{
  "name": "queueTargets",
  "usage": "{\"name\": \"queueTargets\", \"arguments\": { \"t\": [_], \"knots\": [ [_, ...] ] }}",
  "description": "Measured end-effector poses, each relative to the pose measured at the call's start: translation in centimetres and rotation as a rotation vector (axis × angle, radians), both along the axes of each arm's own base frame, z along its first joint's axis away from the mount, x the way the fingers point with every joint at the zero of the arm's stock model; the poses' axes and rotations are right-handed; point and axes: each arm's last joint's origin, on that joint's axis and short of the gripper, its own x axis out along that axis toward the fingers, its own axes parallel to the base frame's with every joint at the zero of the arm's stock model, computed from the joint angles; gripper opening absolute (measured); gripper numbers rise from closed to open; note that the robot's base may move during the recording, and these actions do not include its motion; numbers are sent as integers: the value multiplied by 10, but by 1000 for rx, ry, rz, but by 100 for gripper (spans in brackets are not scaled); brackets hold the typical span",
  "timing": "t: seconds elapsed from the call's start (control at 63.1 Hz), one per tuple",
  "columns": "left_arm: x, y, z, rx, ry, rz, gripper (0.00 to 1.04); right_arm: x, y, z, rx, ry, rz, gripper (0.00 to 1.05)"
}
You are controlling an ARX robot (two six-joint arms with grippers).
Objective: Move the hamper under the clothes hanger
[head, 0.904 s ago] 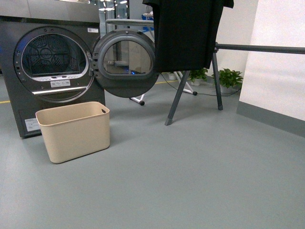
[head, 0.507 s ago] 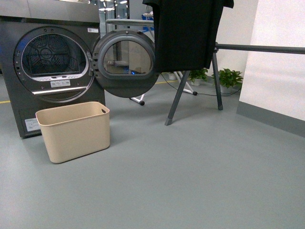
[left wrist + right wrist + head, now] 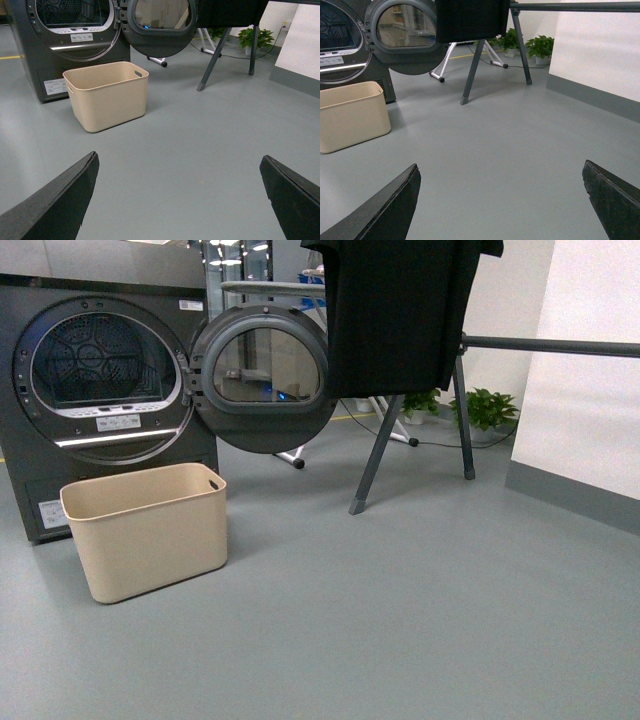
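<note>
beige plastic tub, that's my hamper (image 3: pixel 145 530), sitting on the grey floor (image 3: pixel 400 620) right in front of the dryer (image 3: pixel 100 435), whose round door (image 3: pixel 262 375) is swung out just behind it. it's off to my left, well apart from where it must go. the clothes hanger (image 3: pixel 375 455) stands further back to the right, splayed legs on the floor, long bar running toward the white wall (image 3: pixel 590 390), a black garment (image 3: pixel 400 310) draped over its near end. nothing under that garment yet, so the move is not begun.

left gripper (image 3: pixel 178 157) is spread wide and empty, its dark jaws framing bare floor, hamper well ahead. right gripper (image 3: pixel 501 165), same story: jaws wide apart, holding nothing, hamper off at the edge of its view.

how will it handle? i can't see its bottom, but it looks empty, so i judge it light, with stiff thin walls that may flex under a squeeze. smooth tapered sides, likely slippery, so no clamping the flanks. best hold, i reckon, is the rim at a short end, hooked through the slot handle (image 3: pixel 213 483), or just drag it, since it should slide easily on this smooth floor. pull low or it may tip.
</note>
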Motion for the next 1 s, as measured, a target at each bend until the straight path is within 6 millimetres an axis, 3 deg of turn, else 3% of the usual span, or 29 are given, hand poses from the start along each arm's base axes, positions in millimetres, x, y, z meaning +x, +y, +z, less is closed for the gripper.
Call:
{"name": "queueTargets", "arguments": {
  "t": [0.999],
  "knots": [
    [0,0,0,0,1,0,98,0,0,0,0,4,1,97]
  ]
}}
